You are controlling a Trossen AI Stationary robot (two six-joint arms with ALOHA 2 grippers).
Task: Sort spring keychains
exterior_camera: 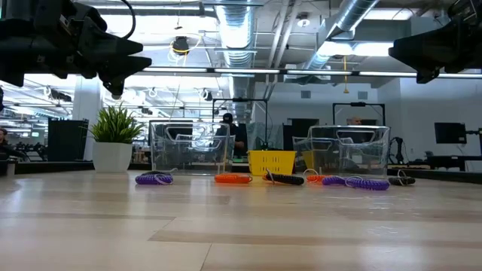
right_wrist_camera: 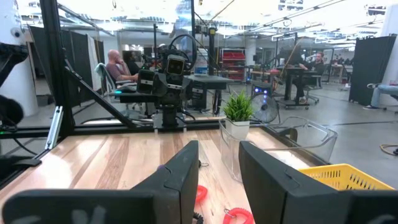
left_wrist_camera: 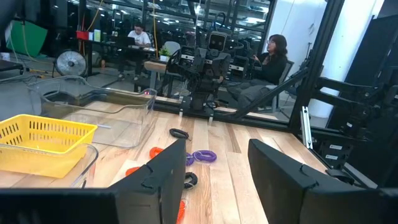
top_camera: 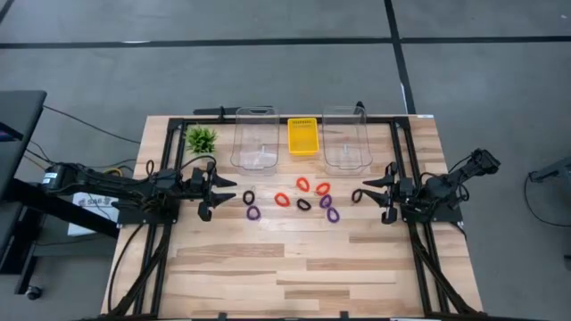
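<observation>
Several small coiled keychains lie flat in a loose cluster at mid-table: red ones (top_camera: 303, 185) (top_camera: 282, 199), purple ones (top_camera: 253, 212) (top_camera: 332, 214) and black ones (top_camera: 249, 196) (top_camera: 304, 204) (top_camera: 357, 195). In the low view they form a row, with a purple keychain (exterior_camera: 154, 178) and a red keychain (exterior_camera: 232, 179) toward its left end. My left gripper (top_camera: 219, 188) (left_wrist_camera: 214, 168) hovers open just left of the cluster, raised above the table. My right gripper (top_camera: 369, 193) (right_wrist_camera: 219, 168) hovers open just right of it, beside the black loop, and faces the left one.
Along the far edge stand a clear bin (top_camera: 256, 139), a yellow basket (top_camera: 302, 136) and a second clear bin (top_camera: 346, 139), with a small green plant (top_camera: 202, 138) at far left. The near half of the wooden table (top_camera: 294, 267) is bare. People sit in the room beyond.
</observation>
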